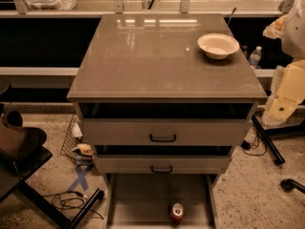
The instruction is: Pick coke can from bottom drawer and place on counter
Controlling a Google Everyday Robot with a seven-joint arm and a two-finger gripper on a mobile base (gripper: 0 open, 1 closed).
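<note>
The small red coke can [177,213] is left unpicked in the shallow grey bottom drawer [143,194]; a low reach is needed. The gripper is partly in view at the right edge, its jaws open.

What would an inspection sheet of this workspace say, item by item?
surface: counter, glossy grey-brown; a white bowl sits near its right rear corner.
job's things: coke can stands upright in the open bottom drawer, near the front.
clutter: small objects on the floor left of the cabinet; water bottle behind, at right.
hand: partly in view at the right edge, open.
cables: black cable on the floor, lower left; another cable at right.
surroundings: speckled floor.
</note>
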